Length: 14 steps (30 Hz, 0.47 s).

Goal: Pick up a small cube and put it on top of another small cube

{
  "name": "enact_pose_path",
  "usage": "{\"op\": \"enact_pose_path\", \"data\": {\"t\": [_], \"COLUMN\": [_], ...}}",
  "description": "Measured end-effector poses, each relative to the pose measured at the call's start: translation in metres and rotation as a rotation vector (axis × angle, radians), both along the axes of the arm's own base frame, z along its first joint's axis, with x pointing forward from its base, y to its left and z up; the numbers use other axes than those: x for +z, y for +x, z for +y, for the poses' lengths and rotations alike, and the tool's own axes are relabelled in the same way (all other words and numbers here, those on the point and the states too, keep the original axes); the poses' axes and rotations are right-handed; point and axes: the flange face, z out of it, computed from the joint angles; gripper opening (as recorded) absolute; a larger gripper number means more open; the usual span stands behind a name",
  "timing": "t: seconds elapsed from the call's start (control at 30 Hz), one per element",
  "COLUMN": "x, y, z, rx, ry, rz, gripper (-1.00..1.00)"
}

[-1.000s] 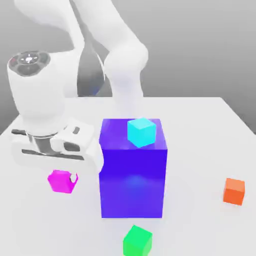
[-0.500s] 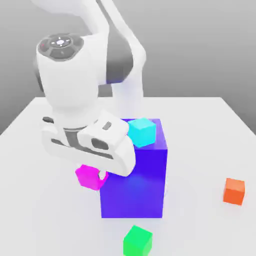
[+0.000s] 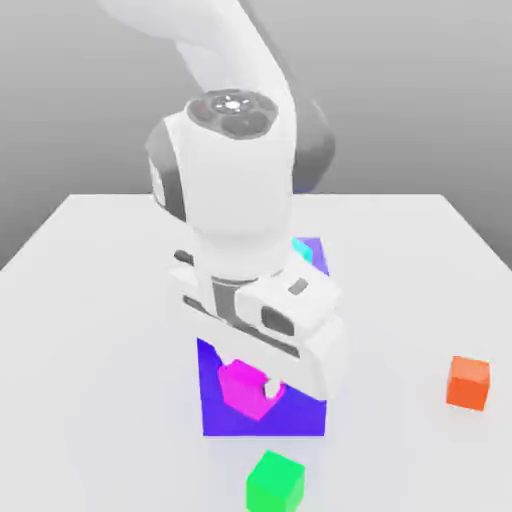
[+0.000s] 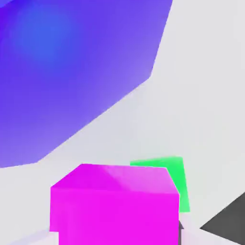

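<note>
The small magenta cube (image 3: 247, 388) is hanging clamped in the tool (image 3: 256, 386), off the table (image 3: 90, 300), in front of the big blue-violet block (image 3: 300, 420). A green cube (image 3: 275, 482) is sitting below, an orange cube (image 3: 468, 382) toward the exterior view's right.

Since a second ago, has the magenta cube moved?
Yes. The magenta cube went toward the exterior view's right, now in front of the blue-violet block, above the green cube.
</note>
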Motion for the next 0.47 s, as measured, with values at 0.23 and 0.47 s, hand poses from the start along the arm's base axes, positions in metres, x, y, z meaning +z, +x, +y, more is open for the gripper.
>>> {"op": "enact_pose_path", "data": {"t": [0.23,0.47], "x": [-0.037,-0.078], "y": [0.005,0.004], "z": [0.019,0.019], "rx": [-0.065,-0.068], "ry": [-0.036,-0.036], "rz": [-0.068,-0.068], "gripper": [-1.00,1.00]}}
